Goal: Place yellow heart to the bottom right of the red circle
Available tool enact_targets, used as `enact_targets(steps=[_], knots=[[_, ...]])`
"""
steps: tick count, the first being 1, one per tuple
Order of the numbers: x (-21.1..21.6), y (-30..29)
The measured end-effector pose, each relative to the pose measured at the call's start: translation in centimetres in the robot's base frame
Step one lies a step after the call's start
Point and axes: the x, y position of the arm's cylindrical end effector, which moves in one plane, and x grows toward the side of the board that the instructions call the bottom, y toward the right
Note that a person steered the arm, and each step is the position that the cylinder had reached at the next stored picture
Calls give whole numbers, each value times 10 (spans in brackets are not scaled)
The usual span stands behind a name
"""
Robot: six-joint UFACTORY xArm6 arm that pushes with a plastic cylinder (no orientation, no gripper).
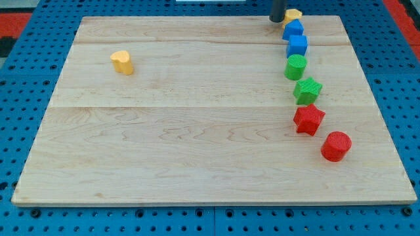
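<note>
Wooden board (197,144) carries yellow heart (122,62), red circle (336,145), six other blocks.

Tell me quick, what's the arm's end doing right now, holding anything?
No jaws: my tip holds nothing, at the view's top beside the yellow block; contact cannot be told. The yellow heart is far left.

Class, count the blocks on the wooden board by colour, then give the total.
Yellow: 2, a yellow heart block and a yellow block beside my tip
Blue: 2
Green: 2
Red: 2, a red star block and a red circle block
Total: 8
</note>
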Motion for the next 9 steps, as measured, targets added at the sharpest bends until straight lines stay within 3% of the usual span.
enact_targets(steps=[1, 4, 6, 8, 9], knots=[[0, -13], [24, -251], [112, -320], [206, -329], [210, -381]])
